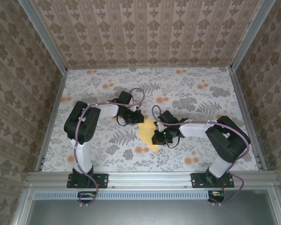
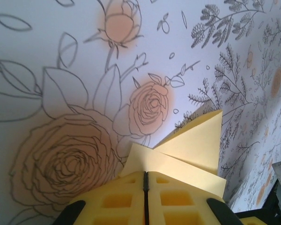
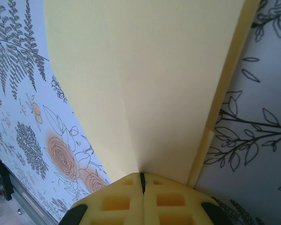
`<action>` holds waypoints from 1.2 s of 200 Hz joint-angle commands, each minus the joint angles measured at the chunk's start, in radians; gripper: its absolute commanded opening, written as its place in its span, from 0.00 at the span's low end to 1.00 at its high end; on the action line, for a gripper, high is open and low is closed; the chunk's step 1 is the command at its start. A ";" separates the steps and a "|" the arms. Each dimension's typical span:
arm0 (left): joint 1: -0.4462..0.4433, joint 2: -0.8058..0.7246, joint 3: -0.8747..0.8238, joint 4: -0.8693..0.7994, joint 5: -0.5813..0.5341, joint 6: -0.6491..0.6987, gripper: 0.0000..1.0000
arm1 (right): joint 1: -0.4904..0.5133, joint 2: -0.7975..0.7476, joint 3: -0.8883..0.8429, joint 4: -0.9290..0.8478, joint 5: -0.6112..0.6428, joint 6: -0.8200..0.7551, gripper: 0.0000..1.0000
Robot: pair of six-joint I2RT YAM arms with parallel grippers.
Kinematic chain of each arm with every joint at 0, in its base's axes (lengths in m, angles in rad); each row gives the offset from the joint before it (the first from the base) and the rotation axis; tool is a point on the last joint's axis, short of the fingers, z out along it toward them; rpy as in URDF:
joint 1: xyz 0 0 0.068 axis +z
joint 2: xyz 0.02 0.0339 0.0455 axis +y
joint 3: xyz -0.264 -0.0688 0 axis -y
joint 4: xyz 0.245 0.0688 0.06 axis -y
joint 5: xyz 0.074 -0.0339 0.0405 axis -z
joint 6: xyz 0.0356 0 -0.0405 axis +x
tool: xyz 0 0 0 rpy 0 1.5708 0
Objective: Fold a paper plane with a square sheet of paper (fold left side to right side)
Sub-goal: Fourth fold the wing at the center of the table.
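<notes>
Midway across the flower-printed tabletop [image 1: 201,89], a partly folded yellow-orange sheet of thin paper [image 1: 149,133] [image 2: 196,140] [image 3: 154,84] lies between two robot arms. The left gripper [image 1: 134,116] [image 2: 145,174], jaws pressed together, touches its far corner. The right gripper [image 1: 159,137] [image 3: 142,176], jaws likewise closed, meets its right edge. Whether either pinches paper is unclear.

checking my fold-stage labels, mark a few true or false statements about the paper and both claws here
1. The paper lies on the floral table, near its middle. True.
2. The left claw stands wide open. False: its fingers are closed together.
3. The paper is blue. False: it is yellow-orange.
4. The paper shows overlapping folded layers in the left wrist view. True.
5. The right claw is up at the table's far edge, away from the paper. False: it is shut, with its tips at the paper.
</notes>
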 commanded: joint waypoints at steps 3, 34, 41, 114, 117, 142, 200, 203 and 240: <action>0.044 0.045 0.037 -0.007 -0.120 0.043 0.09 | 0.002 0.081 -0.072 -0.151 0.159 -0.021 0.00; 0.056 0.054 0.056 -0.014 -0.128 0.046 0.09 | 0.002 0.076 -0.075 -0.151 0.159 -0.021 0.00; 0.056 0.056 0.060 -0.015 -0.127 0.044 0.09 | 0.002 0.075 -0.075 -0.151 0.159 -0.021 0.00; 0.098 0.057 0.097 -0.041 -0.120 0.051 0.10 | 0.002 0.073 -0.069 -0.144 0.154 -0.018 0.00; 0.098 0.054 0.096 -0.041 -0.119 0.051 0.11 | 0.002 0.074 -0.069 -0.141 0.152 -0.017 0.00; 0.102 0.004 0.083 -0.052 -0.119 0.054 0.17 | 0.002 0.058 -0.073 -0.087 0.133 0.002 0.02; 0.115 -0.232 -0.058 -0.045 -0.132 0.021 0.36 | -0.017 -0.094 -0.066 0.087 0.111 0.048 0.22; 0.115 -0.247 -0.069 -0.044 -0.133 0.017 0.37 | -0.020 -0.106 -0.063 0.091 0.113 0.048 0.23; 0.111 -0.400 -0.224 0.040 -0.098 -0.080 0.45 | -0.074 -0.233 -0.036 0.064 0.179 -0.015 0.43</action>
